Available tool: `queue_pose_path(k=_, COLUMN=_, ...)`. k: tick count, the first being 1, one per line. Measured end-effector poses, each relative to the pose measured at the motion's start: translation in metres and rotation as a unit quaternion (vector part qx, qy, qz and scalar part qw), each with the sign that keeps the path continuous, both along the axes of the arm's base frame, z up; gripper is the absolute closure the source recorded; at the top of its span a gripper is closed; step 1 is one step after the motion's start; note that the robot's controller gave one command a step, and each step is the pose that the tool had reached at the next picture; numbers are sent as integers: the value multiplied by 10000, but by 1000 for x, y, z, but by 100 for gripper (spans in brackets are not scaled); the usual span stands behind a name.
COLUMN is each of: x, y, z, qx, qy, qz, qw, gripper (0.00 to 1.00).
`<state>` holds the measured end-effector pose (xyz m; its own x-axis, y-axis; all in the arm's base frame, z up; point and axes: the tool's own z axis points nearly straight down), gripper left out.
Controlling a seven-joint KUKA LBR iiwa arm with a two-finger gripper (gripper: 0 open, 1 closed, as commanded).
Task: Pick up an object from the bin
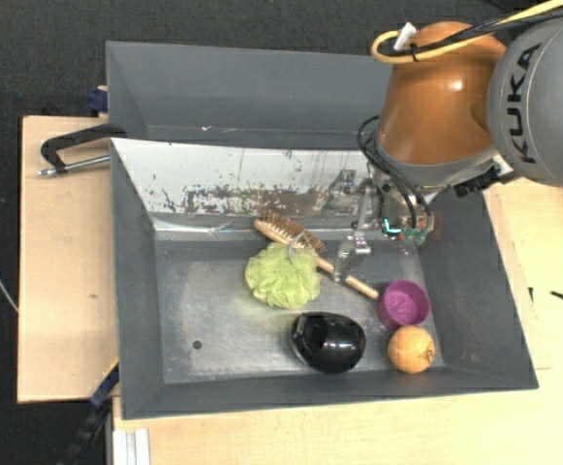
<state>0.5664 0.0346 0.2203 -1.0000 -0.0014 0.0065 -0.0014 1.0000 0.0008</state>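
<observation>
My gripper hangs below the orange cover at the back right of the bin. It is open, with nothing between the fingers. Its left fingertip is just above the handle of a wooden brush, which lies slanted from the back wall towards the right. A yellow-green mesh sponge lies against the brush's bristle end. A small purple cup stands just in front of the gripper, at the end of the brush handle.
An orange ball and a glossy black rounded object lie near the front wall, at the right and centre. The left third of the bin floor is bare metal.
</observation>
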Motion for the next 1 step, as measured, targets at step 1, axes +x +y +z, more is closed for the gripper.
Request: queue_pose_path(k=1, x=2, y=0, z=4, qx=3, qy=-40, qz=-7, qw=10000, gripper=100)
